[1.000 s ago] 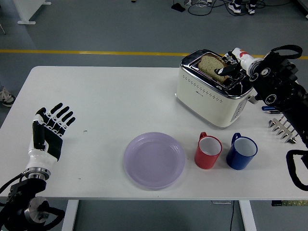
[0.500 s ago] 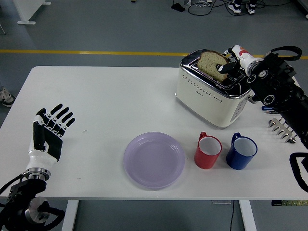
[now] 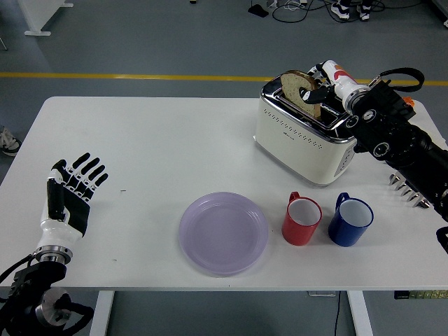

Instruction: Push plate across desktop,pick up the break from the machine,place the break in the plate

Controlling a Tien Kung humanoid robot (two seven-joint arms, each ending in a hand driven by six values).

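Observation:
A cream toaster (image 3: 301, 140) stands at the table's back right. A slice of brown bread (image 3: 299, 89) is lifted partly out of its top slot. My right hand (image 3: 318, 91) is shut on the bread, fingers pinching its right edge above the toaster. A pale purple plate (image 3: 224, 233) lies near the front middle of the table, with nothing on it. My left hand (image 3: 70, 192) rests at the front left of the table, fingers spread and holding nothing.
A red mug (image 3: 302, 219) and a blue mug (image 3: 351, 220) stand side by side right of the plate, in front of the toaster. A metal rack (image 3: 413, 190) sits at the right edge, under my right arm.
My right hand has drawn the bread upward and to the left out of the toaster slot. The left hand, plate and mugs have not moved.

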